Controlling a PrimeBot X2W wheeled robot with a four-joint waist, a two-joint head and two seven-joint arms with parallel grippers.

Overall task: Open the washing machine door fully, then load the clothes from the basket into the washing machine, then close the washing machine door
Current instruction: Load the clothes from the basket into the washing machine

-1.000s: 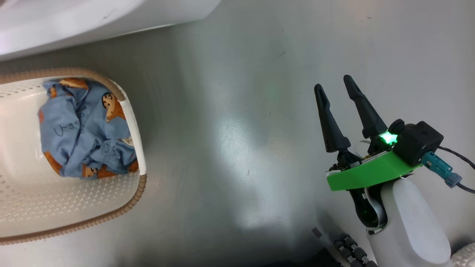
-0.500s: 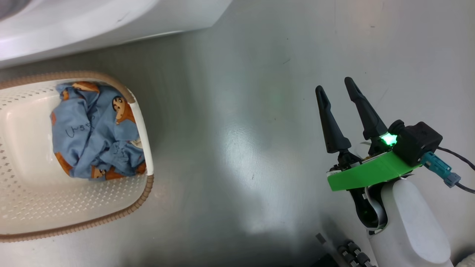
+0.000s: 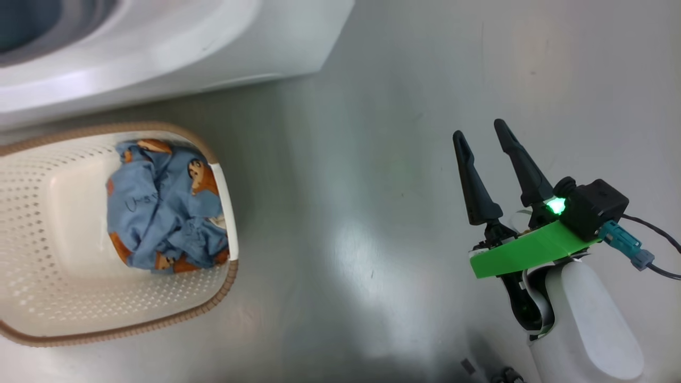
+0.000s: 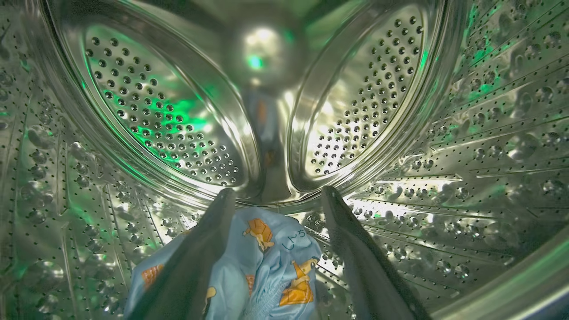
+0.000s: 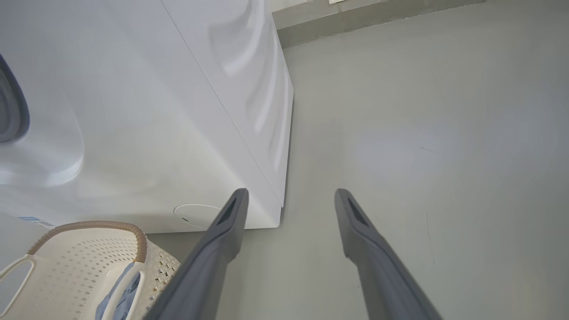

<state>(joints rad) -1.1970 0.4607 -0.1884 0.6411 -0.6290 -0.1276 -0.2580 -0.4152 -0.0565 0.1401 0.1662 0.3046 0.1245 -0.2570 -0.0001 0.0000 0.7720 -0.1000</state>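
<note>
My left gripper [image 4: 278,195]: spread wide inside drum [image 4: 155,111], clothes [image 4: 266,262] lying between fingers. My right gripper [image 3: 479,130]: fingers parted, empty, over floor [image 3: 346,213].

Washing machine [image 3: 213,48]: white front-loader standing on the grey floor [image 3: 372,213]. Round flap [image 5: 195,213] and blue sticker [image 5: 29,219] sit low on its front.

Drum [image 4: 169,120]: perforated steel, glossy, with green glints in patches. One garment [image 4: 266,266] lies crumpled on the drum's lower wall; it is light blue with orange fox figures.

Basket [image 3: 48,298]: cream-white, perforated, brown woven-look rim. It stands upright on the floor close before the machine's front, with a strip of floor between them.

Clothes [image 3: 165,207]: crumpled bundle in the same blue fox print, down in the basket, pressed against the end wall on the robot's right.
</note>
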